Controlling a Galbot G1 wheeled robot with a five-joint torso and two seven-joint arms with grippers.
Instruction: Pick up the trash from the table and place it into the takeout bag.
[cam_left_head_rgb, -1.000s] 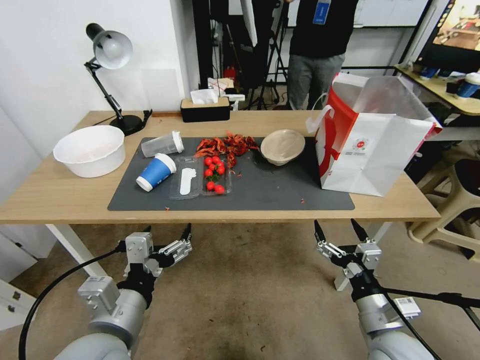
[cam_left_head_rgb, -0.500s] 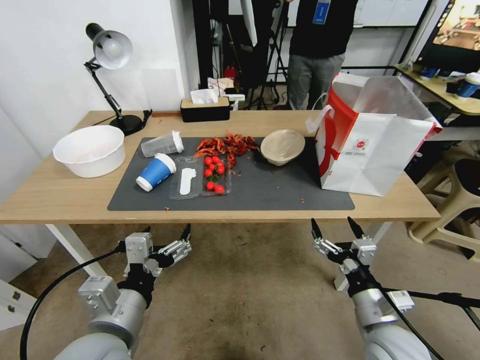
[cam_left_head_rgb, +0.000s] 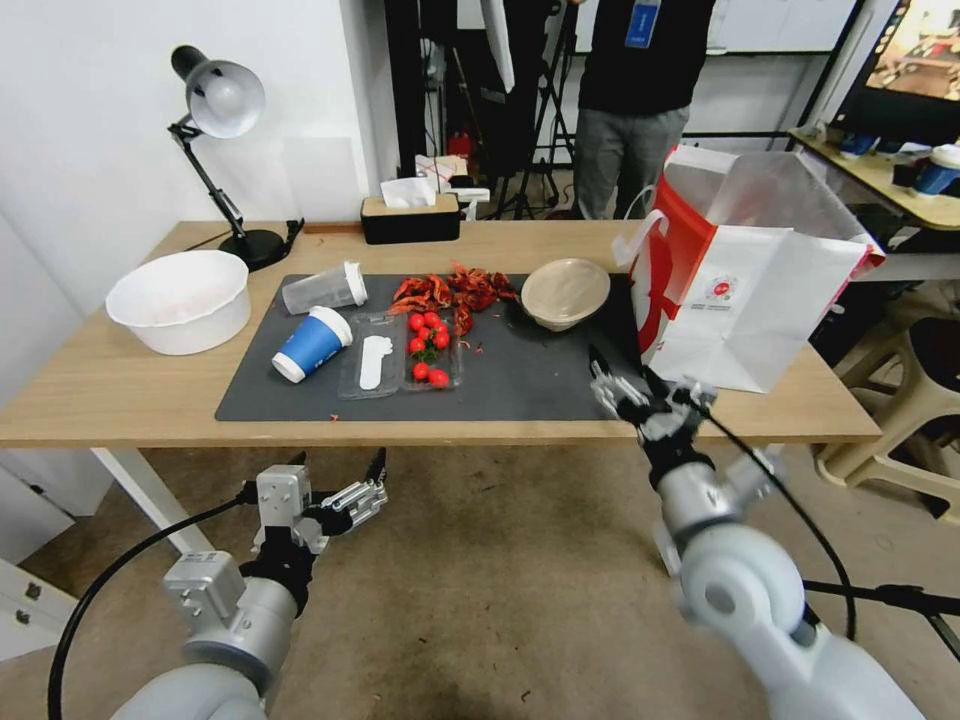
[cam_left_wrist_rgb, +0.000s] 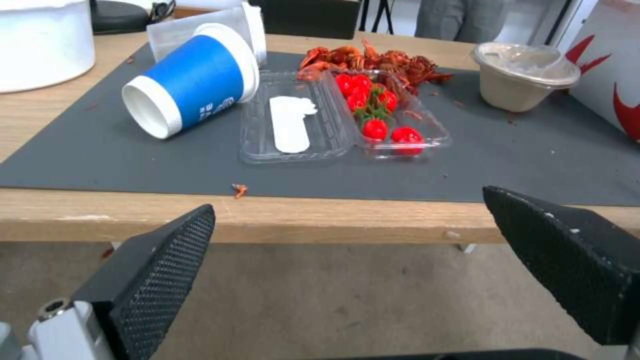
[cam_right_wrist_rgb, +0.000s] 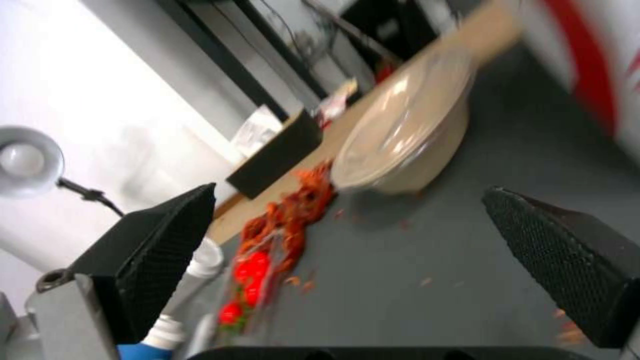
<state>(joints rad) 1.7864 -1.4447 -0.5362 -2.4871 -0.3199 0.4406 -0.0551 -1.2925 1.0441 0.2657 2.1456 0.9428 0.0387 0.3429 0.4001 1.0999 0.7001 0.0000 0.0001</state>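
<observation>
On the table (cam_left_head_rgb: 120, 390), a blue paper cup (cam_left_head_rgb: 311, 343) (cam_left_wrist_rgb: 193, 82) and a clear white-lidded cup (cam_left_head_rgb: 325, 288) lie on their sides at the left of the dark mat (cam_left_head_rgb: 540, 385). A beige paper bowl (cam_left_head_rgb: 565, 293) (cam_right_wrist_rgb: 407, 135) sits at the mat's back right, beside the white and red takeout bag (cam_left_head_rgb: 760, 290), which stands open. My right gripper (cam_left_head_rgb: 625, 378) (cam_right_wrist_rgb: 350, 194) hovers open over the mat's front right, pointing at the bowl. My left gripper (cam_left_head_rgb: 338, 465) (cam_left_wrist_rgb: 347, 205) hangs open in front of the table's front edge.
A clear tray of cherry tomatoes (cam_left_head_rgb: 430, 350) lies mid-mat, with red shell scraps (cam_left_head_rgb: 450, 290) behind it. A large white bowl (cam_left_head_rgb: 180, 300) stands at the left. A desk lamp (cam_left_head_rgb: 220, 110) and a black tissue box (cam_left_head_rgb: 410, 218) line the back edge.
My right arm has risen from in front of the table's front edge and reached forward over the mat toward the bowl. The left arm has stayed put.
</observation>
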